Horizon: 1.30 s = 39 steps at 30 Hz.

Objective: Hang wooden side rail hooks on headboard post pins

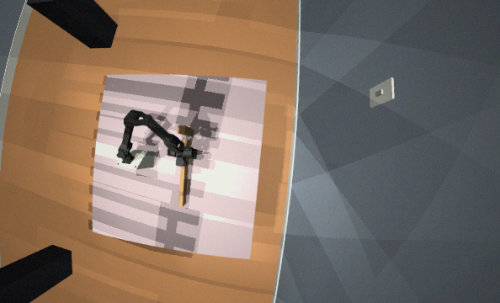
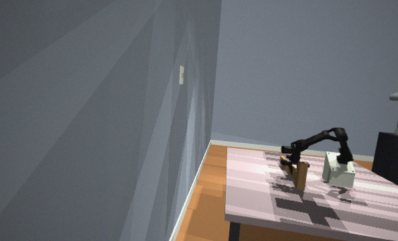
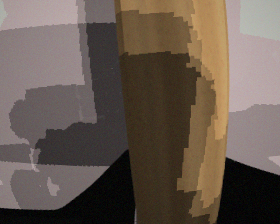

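Wrist view first: the rail (image 1: pixel 183 185) (image 2: pixel 289 170) (image 3: pixel 161 100) fills the middle, honey-brown wood, its faces streaked lengthwise with grain and blotched by stepped shadows. We see the gripper (image 1: pixel 183 158) (image 2: pixel 291 163) (image 3: pixel 159 153) pinching it, dark shapes flanking the wood below. From above, the rail runs long and narrow over the pink-white table (image 1: pixel 233 168) (image 2: pixel 246 187) (image 3: pixel 21 55), one end at the upright post (image 1: pixel 185 130) (image 2: pixel 302 175). The gripper covers part of the rail near that end, and we cannot tell whether its hooks sit on the pins. The black arm (image 1: pixel 146 119) (image 2: pixel 340 132) bends over from a pale block (image 1: pixel 140 162) (image 2: pixel 340 179). Beyond the table we find wooden floor (image 1: pixel 65 101) (image 2: pixel 202 201), a black stand (image 2: pixel 394 157) and a switch (image 1: pixel 382 93) (image 2: pixel 181 75) on the grey wall (image 1: pixel 444 168) (image 2: pixel 85 134).
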{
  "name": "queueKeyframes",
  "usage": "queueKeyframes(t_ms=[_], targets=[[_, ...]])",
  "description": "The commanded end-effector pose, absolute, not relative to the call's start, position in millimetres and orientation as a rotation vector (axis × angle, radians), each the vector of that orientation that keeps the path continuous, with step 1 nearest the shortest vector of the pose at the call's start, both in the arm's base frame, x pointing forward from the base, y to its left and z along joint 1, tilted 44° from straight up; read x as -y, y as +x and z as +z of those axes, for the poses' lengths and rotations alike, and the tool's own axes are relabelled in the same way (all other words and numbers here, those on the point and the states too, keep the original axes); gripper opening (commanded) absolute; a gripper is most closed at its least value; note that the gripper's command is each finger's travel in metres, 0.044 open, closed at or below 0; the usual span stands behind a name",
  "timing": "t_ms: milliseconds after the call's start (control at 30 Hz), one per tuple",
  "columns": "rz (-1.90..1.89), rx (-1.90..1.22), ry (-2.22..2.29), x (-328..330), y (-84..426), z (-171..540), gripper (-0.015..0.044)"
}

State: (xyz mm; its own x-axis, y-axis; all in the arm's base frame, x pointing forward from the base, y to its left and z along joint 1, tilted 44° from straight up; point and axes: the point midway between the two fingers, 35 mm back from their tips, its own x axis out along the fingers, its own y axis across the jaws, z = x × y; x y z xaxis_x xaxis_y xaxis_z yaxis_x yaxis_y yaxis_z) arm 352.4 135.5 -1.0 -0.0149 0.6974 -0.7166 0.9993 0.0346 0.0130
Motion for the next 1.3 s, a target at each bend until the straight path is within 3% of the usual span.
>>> queueKeyframes(t_ms=[0,1267], targets=[[-0.706,-1.753,1.726,-131.4,355.2,4.0,0.0000],[-0.706,-1.753,1.726,-133.8,353.2,5.3,0.0000]])
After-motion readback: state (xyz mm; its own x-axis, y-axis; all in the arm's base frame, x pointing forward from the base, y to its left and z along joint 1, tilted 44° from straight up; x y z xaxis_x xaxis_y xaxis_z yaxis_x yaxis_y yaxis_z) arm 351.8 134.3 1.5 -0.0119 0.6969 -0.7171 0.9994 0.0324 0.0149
